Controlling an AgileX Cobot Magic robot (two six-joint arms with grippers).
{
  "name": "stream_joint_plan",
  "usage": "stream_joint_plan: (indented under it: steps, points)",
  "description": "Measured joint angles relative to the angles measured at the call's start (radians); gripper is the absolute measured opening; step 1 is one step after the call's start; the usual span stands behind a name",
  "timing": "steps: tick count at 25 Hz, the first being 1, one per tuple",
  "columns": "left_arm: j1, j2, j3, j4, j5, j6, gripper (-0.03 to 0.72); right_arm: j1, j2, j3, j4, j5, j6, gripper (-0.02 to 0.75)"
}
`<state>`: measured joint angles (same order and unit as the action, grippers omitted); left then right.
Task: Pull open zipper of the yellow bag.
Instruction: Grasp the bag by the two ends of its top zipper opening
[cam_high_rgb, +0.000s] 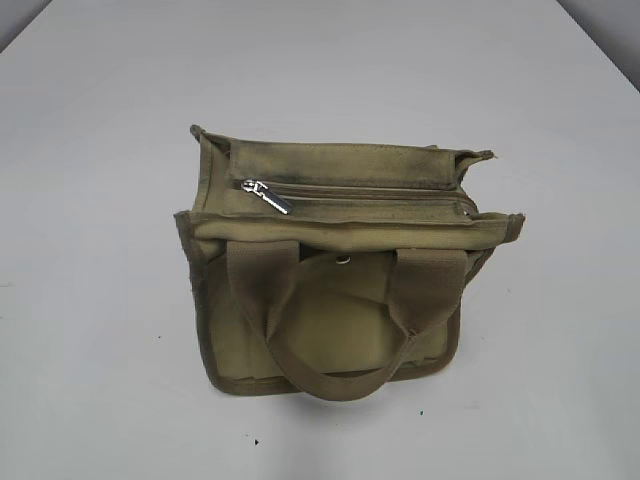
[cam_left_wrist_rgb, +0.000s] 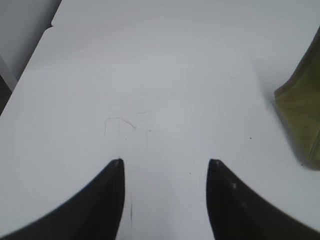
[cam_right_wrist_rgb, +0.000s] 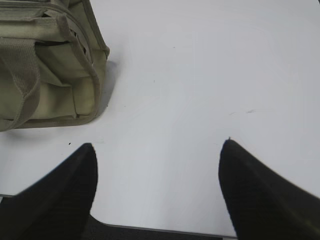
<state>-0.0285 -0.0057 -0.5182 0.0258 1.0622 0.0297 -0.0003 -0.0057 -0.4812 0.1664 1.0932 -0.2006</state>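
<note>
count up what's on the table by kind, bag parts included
yellow bag: 1
webbing handles: 2
zipper with silver pull tab: 1
snap button: 1
Total: 5. All of it sits on the white table; nothing else rests there. Both end effectors are open and hold nothing.

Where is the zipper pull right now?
In the exterior view, the pull lies at the left end of the zipper on top of the bag, above the snap button.
</note>
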Motion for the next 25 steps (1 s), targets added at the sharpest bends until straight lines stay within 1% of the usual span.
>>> stream_joint_plan:
  steps: [25]
  points:
    - [0.0,0.0,0.0,0.0,0.0,0.0,0.401,0.0,0.0,0.0,0.0,0.0,0.001,0.583]
